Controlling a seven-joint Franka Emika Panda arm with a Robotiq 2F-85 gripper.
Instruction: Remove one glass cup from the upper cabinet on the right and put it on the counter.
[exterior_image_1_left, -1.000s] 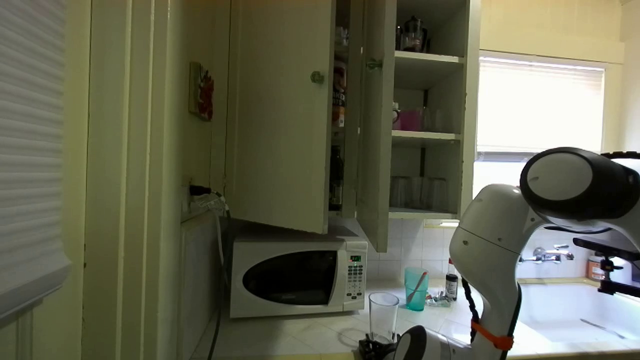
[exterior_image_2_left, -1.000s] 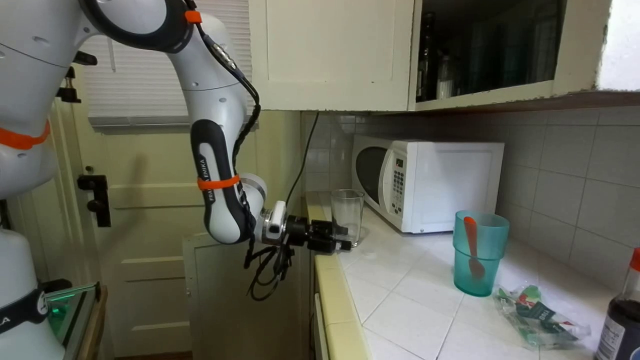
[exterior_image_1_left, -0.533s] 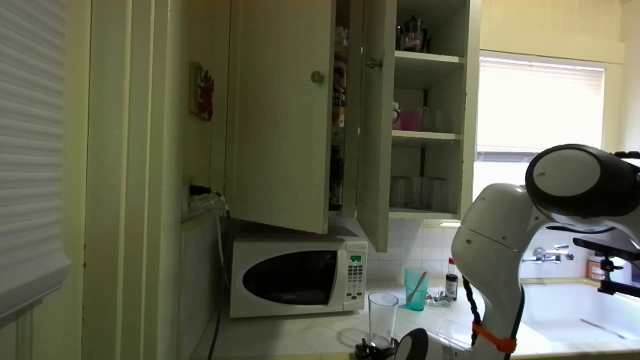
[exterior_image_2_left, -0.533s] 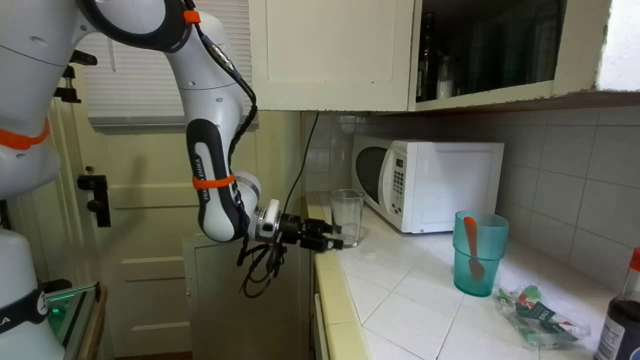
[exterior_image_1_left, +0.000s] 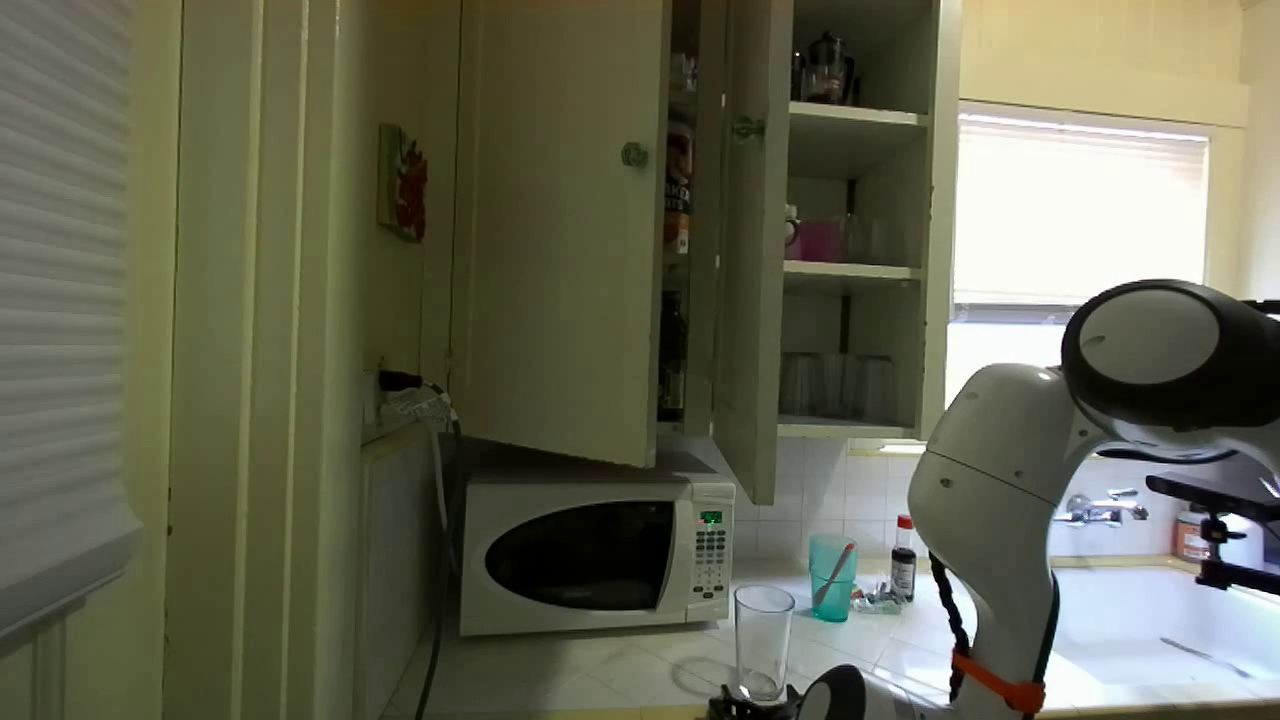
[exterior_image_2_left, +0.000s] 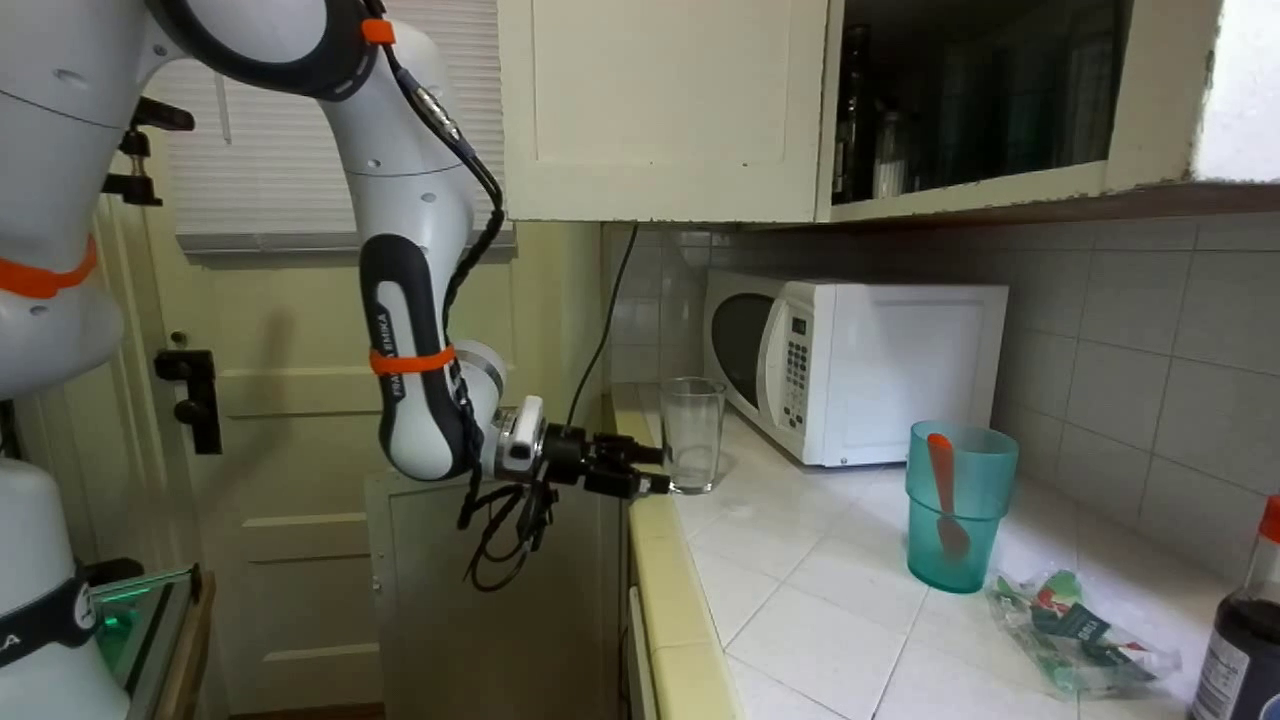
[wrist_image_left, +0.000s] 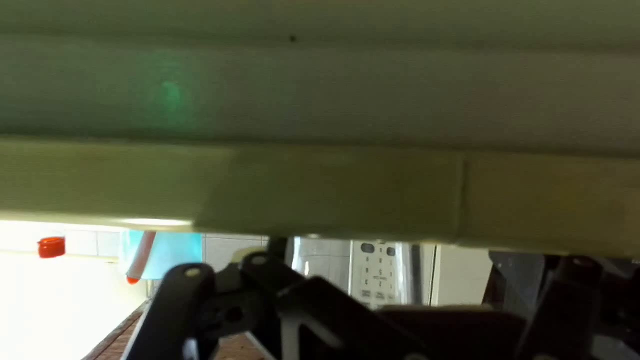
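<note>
Glass (exterior_image_2_left: 692, 430) upright on worktop (exterior_image_2_left: 800, 640); jaws spread, tips close to it.
The clear glass stands just inside the worktop's yellow front edge (exterior_image_2_left: 670, 590). In an exterior view the jaws sit between 8 and 9 o'clock from it, spread apart, level with its lower half; contact with the glass cannot be told. Also from the glass, the white microwave (exterior_image_2_left: 910, 360) is at 2 o'clock, and a teal cup (exterior_image_2_left: 976, 490) with a red spoon (exterior_image_2_left: 942, 470) inside stands between 3 and 4. Wrist view: jaws wide apart, the microwave's keypad (wrist_image_left: 377, 272) showing between them. In an exterior view, the cabinet (exterior_image_1_left: 938, 220) is overhead at about 12 o'clock from the glass, its door (exterior_image_1_left: 745, 320) swung out, further glasses (exterior_image_1_left: 875, 388) on the lowest shelf (exterior_image_1_left: 845, 430).
</note>
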